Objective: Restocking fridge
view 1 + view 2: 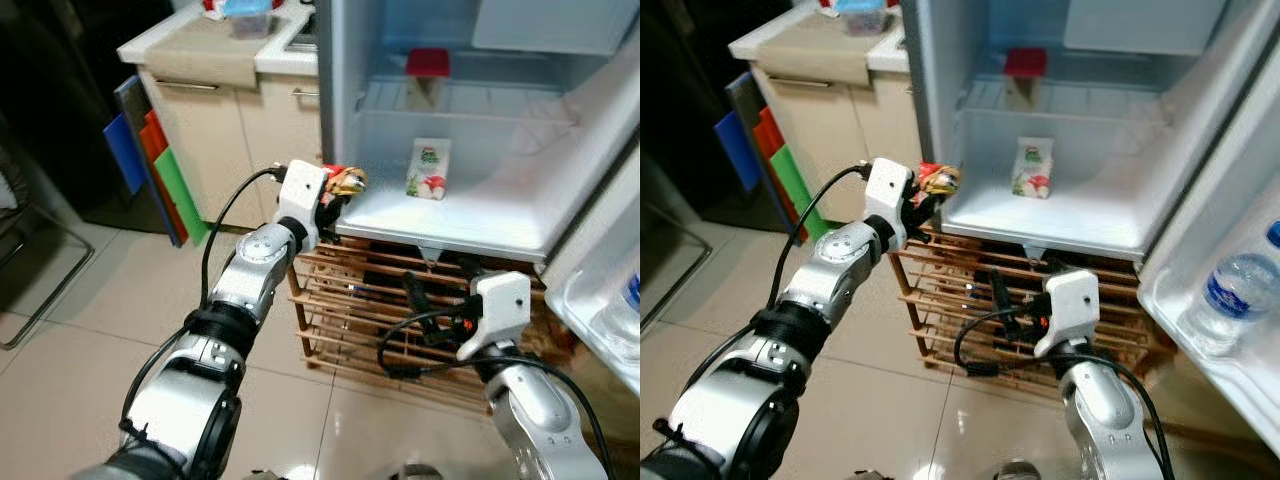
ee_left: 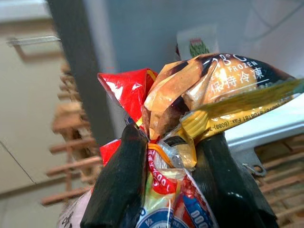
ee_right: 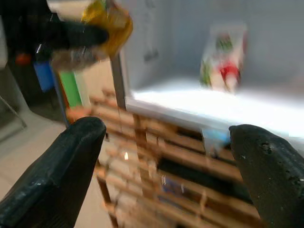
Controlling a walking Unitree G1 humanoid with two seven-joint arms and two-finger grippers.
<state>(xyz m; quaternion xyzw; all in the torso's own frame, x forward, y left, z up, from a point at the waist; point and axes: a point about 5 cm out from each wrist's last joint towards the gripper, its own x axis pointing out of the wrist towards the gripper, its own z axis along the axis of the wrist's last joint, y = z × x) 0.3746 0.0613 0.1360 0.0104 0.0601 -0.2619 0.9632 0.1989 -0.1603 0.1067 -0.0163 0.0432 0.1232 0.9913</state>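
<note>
My left gripper (image 1: 338, 192) is shut on a crinkled red and yellow frozen-food packet (image 1: 346, 181), held at the front left corner of the open fridge's lower shelf (image 1: 470, 225). In the left wrist view the packet (image 2: 199, 99) bulges out between the two black fingers (image 2: 118, 185). A white carton with red fruit print (image 1: 429, 169) stands on that shelf. A red-lidded container (image 1: 427, 76) sits on the shelf above. My right gripper (image 1: 435, 290) is open, low in front of the wooden rack, with nothing between its fingers (image 3: 61, 171).
A wooden slatted rack (image 1: 350, 310) holds up the fridge. The open fridge door (image 1: 1230, 300) at the right carries a water bottle (image 1: 1225, 290). Kitchen cabinets (image 1: 220, 130) and coloured boards (image 1: 160, 170) stand at the left. Tiled floor (image 1: 100, 330) lies below.
</note>
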